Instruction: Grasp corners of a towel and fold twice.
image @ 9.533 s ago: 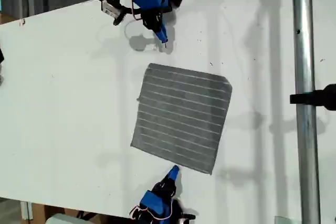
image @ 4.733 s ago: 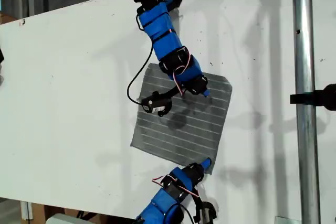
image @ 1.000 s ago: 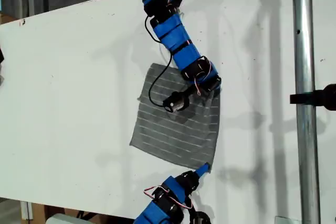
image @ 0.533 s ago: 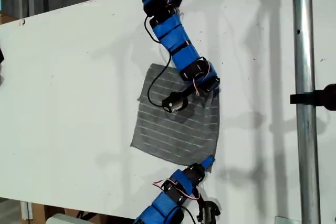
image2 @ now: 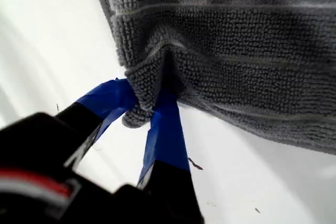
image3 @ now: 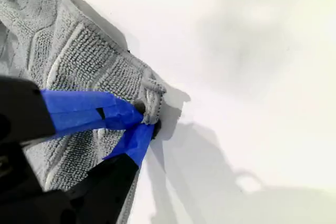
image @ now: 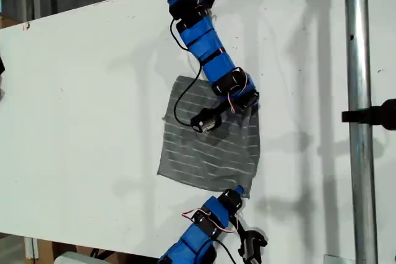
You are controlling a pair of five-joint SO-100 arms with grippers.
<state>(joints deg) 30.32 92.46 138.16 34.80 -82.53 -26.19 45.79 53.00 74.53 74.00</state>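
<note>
First claw is seen clamped on one corner of the grey striped towel; blue-taped tips are pinched tog. w/ cloth bunched up betw. them, and the rest of the towel is spread away from the tips over the white bench. In the exterior view this claw is reached in over bare bench, w/ most of the cloth lying beyond its tips. Second claw is likewise closed on a corner, a fold of towel being nipped betw. its taped tips; bare bench is seen just beyond the tips. In the exterior view the second claw is reached in over the towel to a corner, well apart from the first claw, w/ one towel edge running betw. the two. Towel is lying mostly flat on the bench, slightly rumpled nr. both claws.
</note>
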